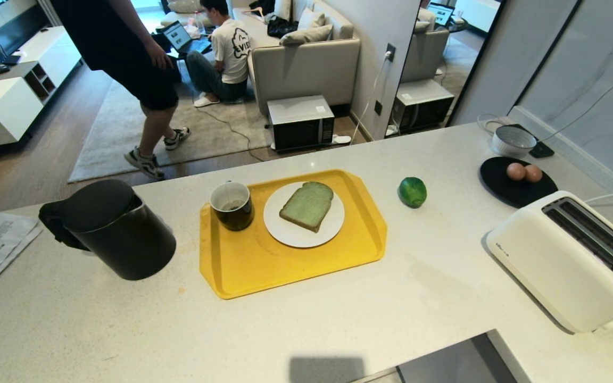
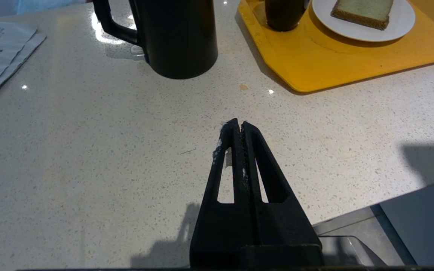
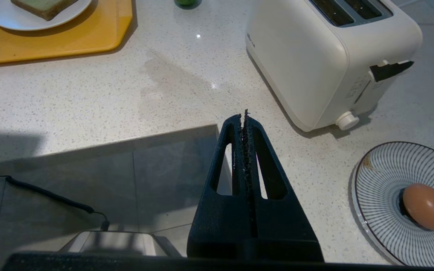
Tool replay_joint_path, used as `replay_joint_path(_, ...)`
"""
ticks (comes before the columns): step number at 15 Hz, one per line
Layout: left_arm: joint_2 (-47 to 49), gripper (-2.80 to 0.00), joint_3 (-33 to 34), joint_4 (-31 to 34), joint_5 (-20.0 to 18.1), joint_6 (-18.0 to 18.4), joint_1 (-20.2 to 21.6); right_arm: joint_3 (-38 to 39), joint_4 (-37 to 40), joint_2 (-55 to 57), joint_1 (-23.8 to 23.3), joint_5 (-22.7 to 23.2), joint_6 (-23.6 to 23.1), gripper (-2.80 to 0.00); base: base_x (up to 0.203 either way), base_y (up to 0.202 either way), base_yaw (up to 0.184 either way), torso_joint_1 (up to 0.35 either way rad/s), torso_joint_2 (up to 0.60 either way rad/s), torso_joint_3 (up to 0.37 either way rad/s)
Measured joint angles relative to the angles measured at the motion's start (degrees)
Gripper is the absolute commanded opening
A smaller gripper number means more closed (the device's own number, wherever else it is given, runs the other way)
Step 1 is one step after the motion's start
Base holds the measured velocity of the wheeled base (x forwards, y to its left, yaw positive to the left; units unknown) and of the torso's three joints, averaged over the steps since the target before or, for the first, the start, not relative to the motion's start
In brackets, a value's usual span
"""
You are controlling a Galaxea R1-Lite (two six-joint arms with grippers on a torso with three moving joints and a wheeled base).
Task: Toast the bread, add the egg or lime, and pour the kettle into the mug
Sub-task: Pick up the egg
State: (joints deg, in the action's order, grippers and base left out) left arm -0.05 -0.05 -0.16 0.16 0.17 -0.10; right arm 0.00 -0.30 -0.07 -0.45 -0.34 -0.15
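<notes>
Toasting step unstarted: bread [image 1: 307, 205] on plate, toaster [image 1: 570, 258] at its 4 o'clock; left gripper [image 2: 239, 124] and right gripper [image 3: 245, 117] pressed closed, empty; next move: open, grasp slice.

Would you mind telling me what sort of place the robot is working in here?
Most likely a home: an open-plan kitchen counter facing a living room. On it stand a white toaster and a black kettle; beyond it are a sofa, a rug and a microwave on the floor.
</notes>
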Motion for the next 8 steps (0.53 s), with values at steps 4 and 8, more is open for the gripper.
replay_joint_path(4, 0.0, -2.80, 0.0, 0.0, 0.0, 0.0, 0.0, 0.0, 0.0, 0.0, 0.0, 0.0, 0.0, -2.80, 0.000, 0.000, 0.000, 0.000, 0.00, 0.000)
replay_joint_path(8, 0.0, -2.80, 0.0, 0.0, 0.0, 0.0, 0.0, 0.0, 0.0, 0.0, 0.0, 0.0, 0.0, -2.80, 0.000, 0.000, 0.000, 0.000, 0.00, 0.000)
